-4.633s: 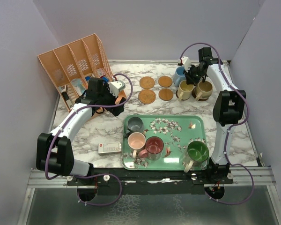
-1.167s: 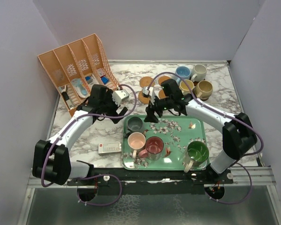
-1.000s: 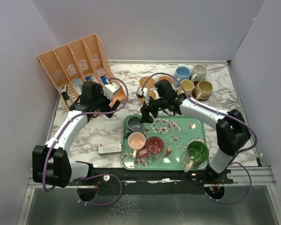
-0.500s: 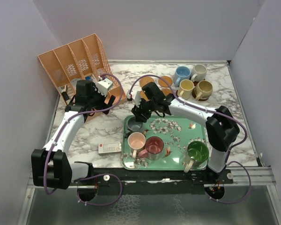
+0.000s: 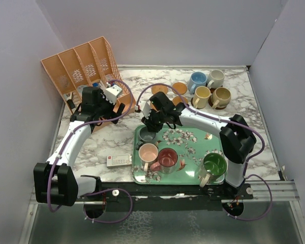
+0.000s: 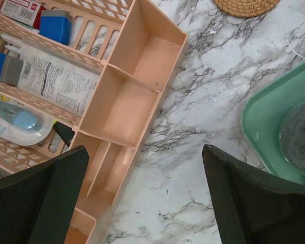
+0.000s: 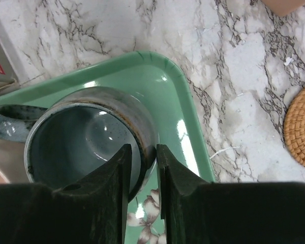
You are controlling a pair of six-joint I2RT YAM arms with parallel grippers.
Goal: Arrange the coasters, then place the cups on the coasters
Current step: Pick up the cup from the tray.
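Note:
A grey cup (image 7: 76, 137) stands in the far left corner of the green floral tray (image 5: 206, 147). My right gripper (image 7: 142, 152) is closing on its rim, one finger inside and one outside; from above, this gripper (image 5: 148, 129) hides most of the cup. Pink (image 5: 148, 152), dark red (image 5: 168, 158) and green (image 5: 213, 164) cups also stand on the tray. Blue (image 5: 197, 80), cream (image 5: 215, 78), yellow (image 5: 202, 94) and tan (image 5: 221, 96) cups stand at the back right. Four bare coasters (image 5: 159, 89) (image 5: 179, 87) lie left of them. My left gripper (image 6: 145, 150) hangs open over marble beside the rack, holding nothing.
An orange slotted rack (image 5: 81, 66) with small items lies at the back left, close under my left arm. A small white and red box (image 5: 118, 160) lies left of the tray. A woven coaster (image 7: 302, 127) lies just beyond the tray's corner. Walls close in three sides.
My right arm swung left from the coasters to the tray's far left corner, and its jaws are closing onto the grey cup's rim. My left arm drew back toward the rack, still open.

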